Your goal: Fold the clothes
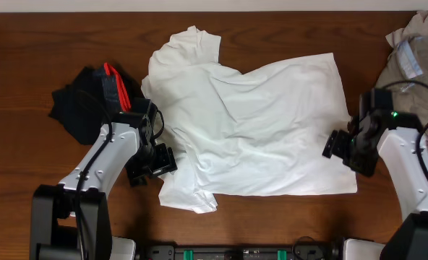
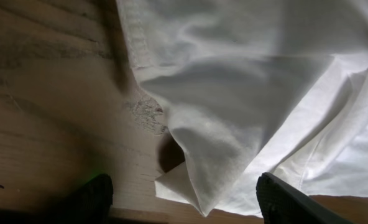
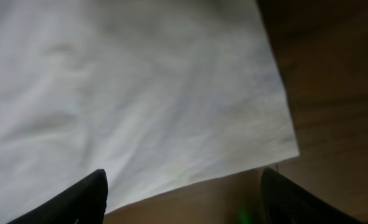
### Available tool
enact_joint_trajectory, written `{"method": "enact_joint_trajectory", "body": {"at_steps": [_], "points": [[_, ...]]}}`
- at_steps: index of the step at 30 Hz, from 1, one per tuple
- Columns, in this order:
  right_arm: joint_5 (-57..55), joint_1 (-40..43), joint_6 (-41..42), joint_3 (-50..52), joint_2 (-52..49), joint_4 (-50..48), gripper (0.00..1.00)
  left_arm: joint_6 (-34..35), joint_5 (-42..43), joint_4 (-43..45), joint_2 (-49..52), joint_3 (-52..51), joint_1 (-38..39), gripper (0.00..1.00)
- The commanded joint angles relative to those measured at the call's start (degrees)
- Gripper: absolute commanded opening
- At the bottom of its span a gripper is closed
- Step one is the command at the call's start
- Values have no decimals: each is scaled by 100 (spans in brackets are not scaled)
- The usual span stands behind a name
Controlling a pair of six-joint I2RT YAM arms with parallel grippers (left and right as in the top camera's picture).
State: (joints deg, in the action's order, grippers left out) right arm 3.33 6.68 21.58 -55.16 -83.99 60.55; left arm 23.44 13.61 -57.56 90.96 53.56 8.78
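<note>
The plain white short-sleeved cotton T-shirt (image 1: 257,130) lies spread but rumpled at the centre of the dark wooden table (image 1: 26,58). One sleeve points to 11 o'clock, the other is bunched at 7 o'clock, and its straight hem faces 3 o'clock. At the shirt's 8 o'clock edge the left gripper (image 1: 158,160) hangs just beside the bunched sleeve. Its black fingers (image 2: 97,196) are spread wide and hold nothing, with the doubled-over cloth lying ahead of them. At 3 o'clock the right gripper (image 1: 337,144) is likewise released, its fingers (image 3: 87,196) apart and empty, just short of the hem corner. The likeliest fault, as I judge it, is on the left: the sleeve lies in several layers, so a closing pinch may catch only the top one, and the rest would sag and spoil the fold. On the right the hem lies flat on the wood, so fingers coming in too high could close on air, and too low could scrape the table. If one arm lifts ahead of the other, the whole shirt may slide rather than fold. It could then drift toward the crumpled black garment with a red band (image 1: 91,101) at 9 o'clock or the khaki-beige garment (image 1: 409,65) at 2 o'clock. No basket, bin or other container is in view, so the garments rest on the bare wood.
</note>
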Motion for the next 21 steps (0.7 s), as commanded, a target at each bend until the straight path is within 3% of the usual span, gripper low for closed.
{"method": "enact_joint_trajectory", "body": {"at_steps": [1, 4, 8, 9, 11, 12, 17, 21], "points": [[-481, 61, 481, 337, 15, -251, 70, 42, 57, -15, -61, 0, -9, 74], [-367, 92, 577, 645, -11, -586, 55, 20, 55, -11, -61, 0, -9, 65], [-363, 92, 839, 1047, -59, -929, 45, 20, 55, -11, -61, 0, -9, 48], [-367, 94, 898, 1126, -68, -999, 47, 20, 55, -13, -61, 0, -9, 47], [-472, 111, 1016, 1226, -68, -1060, 72, 20, 55, -22, -61, 0, -9, 47], [-487, 133, 1010, 1226, -68, -1038, 75, 20, 57, -39, -63, 0, -9, 46], [-758, 511, 787, 1198, -68, -857, 83, 13, 57, -90, -63, 0, -9, 47], [-551, 1012, 402, 1202, -68, -826, 83, -46, 57, -81, -63, 0, -9, 46]]}}
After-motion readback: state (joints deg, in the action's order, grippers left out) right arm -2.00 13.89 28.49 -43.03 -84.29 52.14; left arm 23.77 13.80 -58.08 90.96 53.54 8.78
